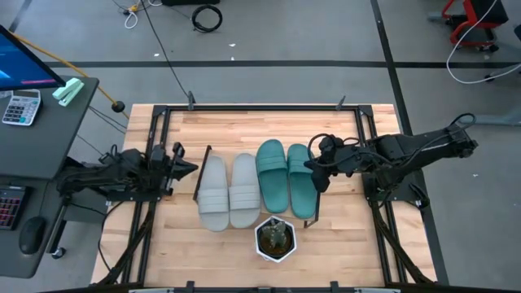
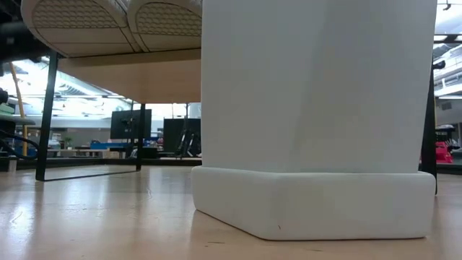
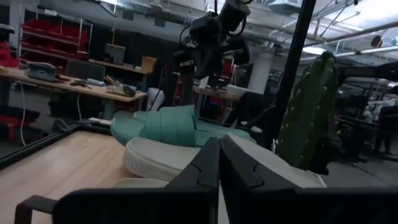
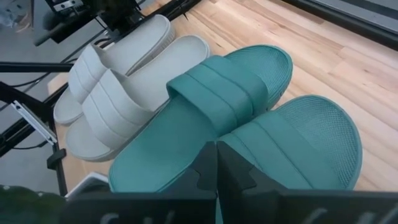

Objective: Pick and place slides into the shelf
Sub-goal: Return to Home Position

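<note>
Two light grey slides and two teal-green slides lie side by side, soles down, on the shelf's wooden board, which stands on thin black legs. My left gripper is shut and points level at the grey slides from the shelf's left end, short of them. My right gripper is shut and slants down over the teal slides from the right. In the left wrist view it hangs clear above them.
A cactus in a white pot stands just in front of the shelf, near the table's front edge, and fills most of the low view. A black frame borders the table. A desk with a calculator stands at the left.
</note>
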